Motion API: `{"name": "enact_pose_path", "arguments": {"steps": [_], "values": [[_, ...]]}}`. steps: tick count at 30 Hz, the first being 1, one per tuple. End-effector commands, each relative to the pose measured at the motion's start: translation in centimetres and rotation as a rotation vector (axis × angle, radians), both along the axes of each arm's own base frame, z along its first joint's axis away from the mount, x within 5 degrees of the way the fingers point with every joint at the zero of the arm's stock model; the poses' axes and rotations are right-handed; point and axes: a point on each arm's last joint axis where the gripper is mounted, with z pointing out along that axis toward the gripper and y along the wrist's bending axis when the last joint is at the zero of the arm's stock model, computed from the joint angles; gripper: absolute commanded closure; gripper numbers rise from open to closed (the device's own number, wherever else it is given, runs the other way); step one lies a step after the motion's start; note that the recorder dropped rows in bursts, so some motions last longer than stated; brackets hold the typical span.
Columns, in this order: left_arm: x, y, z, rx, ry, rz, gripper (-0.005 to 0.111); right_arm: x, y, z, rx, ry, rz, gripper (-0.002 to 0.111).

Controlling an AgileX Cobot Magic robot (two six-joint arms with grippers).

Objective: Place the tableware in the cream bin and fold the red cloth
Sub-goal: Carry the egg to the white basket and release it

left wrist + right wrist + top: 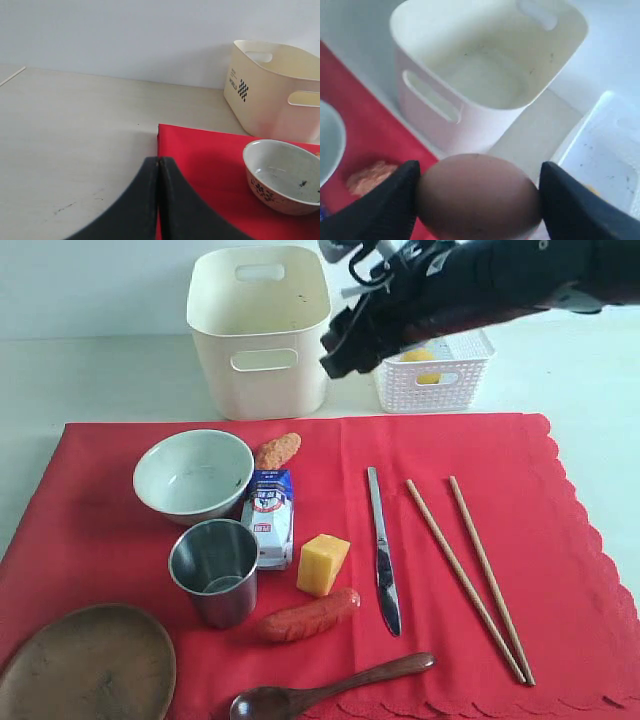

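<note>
The red cloth (560, 510) lies flat, carrying the pale bowl (193, 474), steel cup (214, 571), brown wooden plate (88, 665), dark spoon (330, 688), table knife (381, 548) and two chopsticks (470, 575). The cream bin (260, 330) stands behind the cloth. My right gripper (479, 197) is shut on a brown egg (479, 195), high up between the cream bin (485, 75) and the white basket (600, 165). My left gripper (159, 162) is shut and holds nothing, raised well short of the cloth's (200, 160) far left corner. In the exterior view it is out of frame.
On the cloth also lie a milk carton (270, 517), a cheese wedge (323, 564), a sausage and a lumpy brown piece of food. A white lattice basket (435, 370) with a lemon (420, 358) stands right of the bin. My right arm (470, 285) reaches over the basket.
</note>
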Motion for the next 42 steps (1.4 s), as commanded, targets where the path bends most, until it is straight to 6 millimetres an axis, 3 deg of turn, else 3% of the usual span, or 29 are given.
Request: {"name": "enact_pose_path", "arguments": {"steps": [1, 12, 22, 26, 33, 42], "values": [[0.0, 0.0, 0.1, 0.007, -0.01, 0.001, 0.104, 4.4, -1.3, 0.5, 0.028, -0.054, -0.086, 0.108], [0.0, 0.0, 0.1, 0.007, -0.01, 0.001, 0.104, 11.4, -4.6, -3.5, 0.031, -0.083, -0.235, 0.108], [0.0, 0.0, 0.1, 0.007, -0.01, 0.001, 0.104, 13.3, -5.5, -7.3, 0.023, -0.107, -0.294, 0.108], [0.0, 0.0, 0.1, 0.007, -0.01, 0.001, 0.104, 13.4, -5.5, -8.3, 0.038, -0.08, -0.313, 0.095], [0.0, 0.0, 0.1, 0.007, -0.01, 0.001, 0.104, 13.5, -5.6, -8.9, 0.091, -0.043, -0.361, 0.061], [0.0, 0.0, 0.1, 0.007, -0.01, 0.001, 0.104, 13.4, -5.6, -8.9, 0.137, -0.02, -0.399, 0.049]]}}
